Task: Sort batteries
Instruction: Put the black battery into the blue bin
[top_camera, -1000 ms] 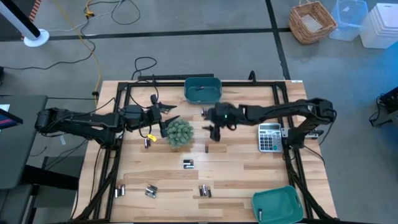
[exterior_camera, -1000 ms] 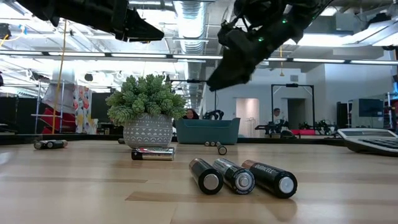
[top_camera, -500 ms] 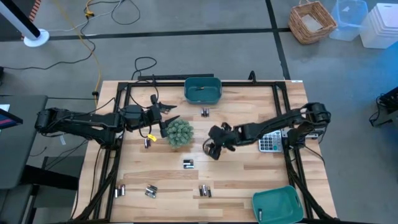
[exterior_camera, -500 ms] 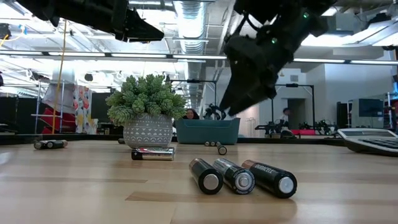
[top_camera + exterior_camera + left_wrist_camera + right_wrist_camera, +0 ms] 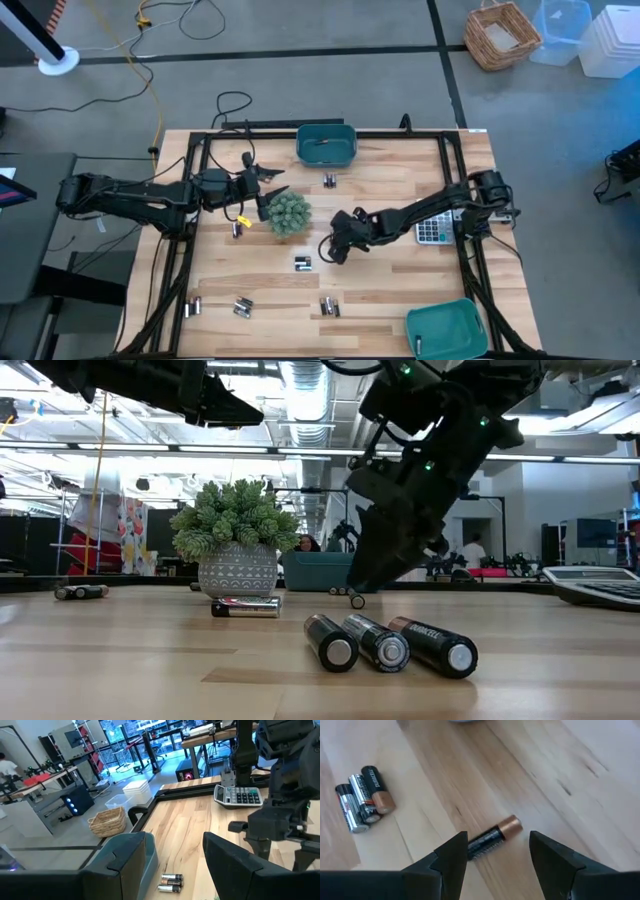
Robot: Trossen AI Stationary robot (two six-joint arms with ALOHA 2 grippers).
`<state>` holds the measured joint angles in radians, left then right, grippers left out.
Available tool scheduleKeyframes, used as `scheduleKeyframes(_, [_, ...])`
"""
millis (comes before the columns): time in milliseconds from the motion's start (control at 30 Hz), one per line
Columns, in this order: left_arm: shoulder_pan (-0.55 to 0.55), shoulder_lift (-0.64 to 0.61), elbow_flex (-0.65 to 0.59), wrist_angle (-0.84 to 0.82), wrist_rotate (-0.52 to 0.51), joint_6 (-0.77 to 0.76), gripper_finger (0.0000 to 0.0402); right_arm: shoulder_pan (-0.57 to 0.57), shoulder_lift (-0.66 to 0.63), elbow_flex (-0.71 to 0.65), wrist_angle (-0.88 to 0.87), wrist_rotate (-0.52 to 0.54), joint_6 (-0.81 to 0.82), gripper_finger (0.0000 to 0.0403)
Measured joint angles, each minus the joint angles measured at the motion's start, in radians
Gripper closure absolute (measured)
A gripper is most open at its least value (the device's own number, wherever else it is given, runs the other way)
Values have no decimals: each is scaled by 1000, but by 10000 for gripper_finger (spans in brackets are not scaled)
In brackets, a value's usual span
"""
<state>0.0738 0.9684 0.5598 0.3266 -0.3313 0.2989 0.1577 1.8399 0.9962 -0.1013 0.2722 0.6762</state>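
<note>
Small batteries lie in scattered groups on the wooden table: three near the far teal bin (image 5: 326,143), a group (image 5: 302,263) at mid-table, and more (image 5: 329,307) (image 5: 241,306) along the near edge. A single black battery with a copper end (image 5: 492,839) lies flat on the wood. My right gripper (image 5: 335,247) hangs open just above it, slanting down, one finger on either side without touching. My left gripper (image 5: 272,186) waits open and level, high above the table's far left, beside the potted plant (image 5: 287,213).
A second teal bin (image 5: 447,330) stands at the near right corner. A grey calculator (image 5: 433,220) lies at the right edge, under my right arm. A small yellow tag (image 5: 243,220) hangs on my left gripper's cable, by the plant. Three batteries (image 5: 390,645) lie close to the low camera.
My right gripper has swung from near the far bin toward the table's near edge and come down over the single battery, rolling its wrist on the way. Its fingers have stayed open. No battery has moved.
</note>
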Motion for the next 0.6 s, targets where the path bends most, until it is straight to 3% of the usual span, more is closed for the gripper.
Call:
scheduleKeyframes(467, [0,0,0,1,0,-2,210,-2,88,7,14,30,64,178])
scheduleKeyframes(600, [0,0,0,0,0,-3,210,-1,91,7,8,45,53,197])
